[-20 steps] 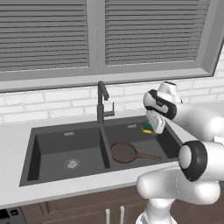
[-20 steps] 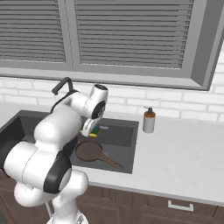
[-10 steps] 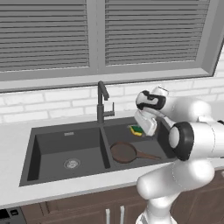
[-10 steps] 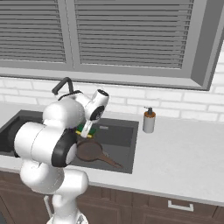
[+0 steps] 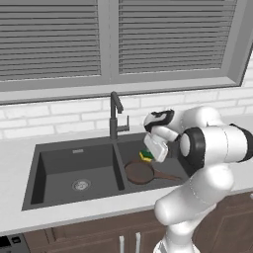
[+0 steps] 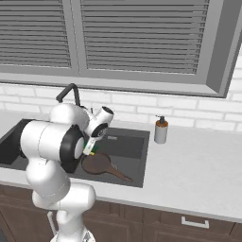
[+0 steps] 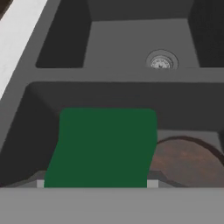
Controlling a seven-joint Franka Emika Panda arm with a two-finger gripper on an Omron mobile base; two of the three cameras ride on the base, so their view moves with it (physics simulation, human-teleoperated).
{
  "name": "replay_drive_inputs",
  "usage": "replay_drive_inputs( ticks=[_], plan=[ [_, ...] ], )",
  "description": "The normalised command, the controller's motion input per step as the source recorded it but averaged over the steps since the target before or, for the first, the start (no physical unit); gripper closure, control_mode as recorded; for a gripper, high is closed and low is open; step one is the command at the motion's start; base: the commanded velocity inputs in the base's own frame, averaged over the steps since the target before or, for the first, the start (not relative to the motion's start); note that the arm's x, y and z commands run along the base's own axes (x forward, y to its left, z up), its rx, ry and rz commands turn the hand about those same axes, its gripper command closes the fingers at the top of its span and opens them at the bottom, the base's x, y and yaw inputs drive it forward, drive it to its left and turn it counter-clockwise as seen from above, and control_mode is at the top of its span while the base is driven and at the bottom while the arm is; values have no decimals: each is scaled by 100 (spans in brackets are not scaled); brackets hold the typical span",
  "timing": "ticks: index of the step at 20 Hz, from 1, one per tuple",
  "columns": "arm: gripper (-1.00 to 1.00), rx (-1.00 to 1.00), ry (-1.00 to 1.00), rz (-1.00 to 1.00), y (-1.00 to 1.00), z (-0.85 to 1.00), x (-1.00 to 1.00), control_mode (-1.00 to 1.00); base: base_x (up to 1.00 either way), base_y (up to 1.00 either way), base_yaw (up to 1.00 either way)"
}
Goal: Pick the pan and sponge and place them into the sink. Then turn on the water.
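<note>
Sponge (image 5: 146,156) is clamped in the end effector (image 5: 149,154), green face toward the hand camera, and hangs over the right basin of the sink (image 5: 34,163), still above the rim and clear of the back wall. Compared with a second ago, the hand has swung from the right rim of the sink inward and downward; the sponge now sits lower and nearer the centre divider. The jaws stand partly closed on the sponge, unchanged over that second, so no release has started.

Pan (image 5: 140,172) already lies on the floor of the right basin, its long handle pointing toward the front right corner of that basin. In the hand view the pan's (image 7: 188,162) brown rim shows just beside the sponge (image 7: 103,146), to its right and below it; they do not touch. The left basin holds nothing but its drain (image 5: 81,185).

Faucet (image 5: 114,114) stands at the back edge of the sink, over the divider, with no water running. A soap bottle (image 6: 161,130) stands on the table (image 6: 198,165) near the back right corner of the sink.

Judgement: the pan step looks complete, and the sponge step is at the point of release. Opening the jaws here should drop the sponge into the basin beside or partly onto the pan. The faucet lever remains untouched, so the water step is outstanding.
</note>
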Motion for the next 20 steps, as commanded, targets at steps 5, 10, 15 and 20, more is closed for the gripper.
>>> replay_drive_inputs(
  ticks=[5, 10, 15, 20],
  plan=[
    [100, 0, 0, 0, 16, -62, 7, -100, 0, 0, 0],
    [100, 0, 0, 0, 1, -36, 24, -100, 0, 0, 0],
    [100, 0, 0, 0, 0, -44, 24, -100, 0, 0, 0],
    [100, 0, 0, 0, 0, -46, 29, -100, 0, 0, 0]
  ],
)
